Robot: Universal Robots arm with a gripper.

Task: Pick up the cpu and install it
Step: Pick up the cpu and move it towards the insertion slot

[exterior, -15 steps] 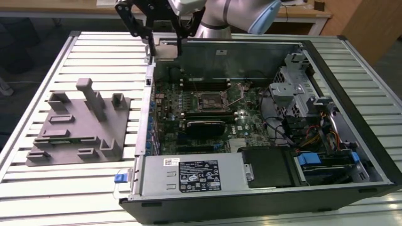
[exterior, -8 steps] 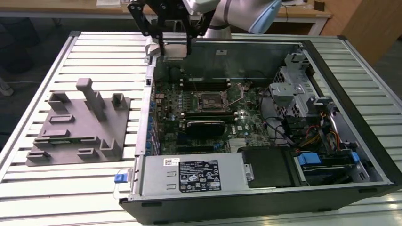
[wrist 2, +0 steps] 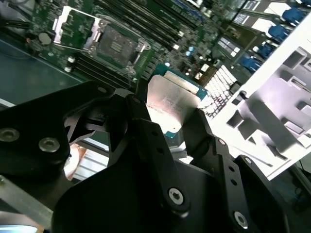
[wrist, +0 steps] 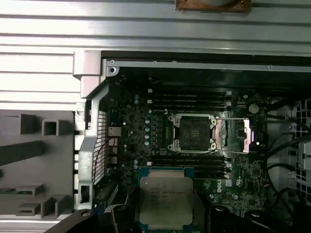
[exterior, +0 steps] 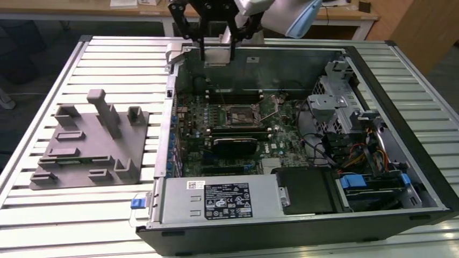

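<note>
- cpu (wrist: pixel 165 201): flat square, pale silver top, thin teal rim.
- gripper (wrist 2: pixel 170 116) fingers clamped on cpu's two opposite edges, above motherboard (wrist: pixel 252 179).
- socket (wrist: pixel 192 132) lid open.

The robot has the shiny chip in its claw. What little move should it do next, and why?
Probably carry the cpu sideways until it hangs over the socket, not lowering yet. The gripper is shut on the cpu, and in the first wrist view the empty socket, its cover flipped open, lies apart from the chip.
</note>
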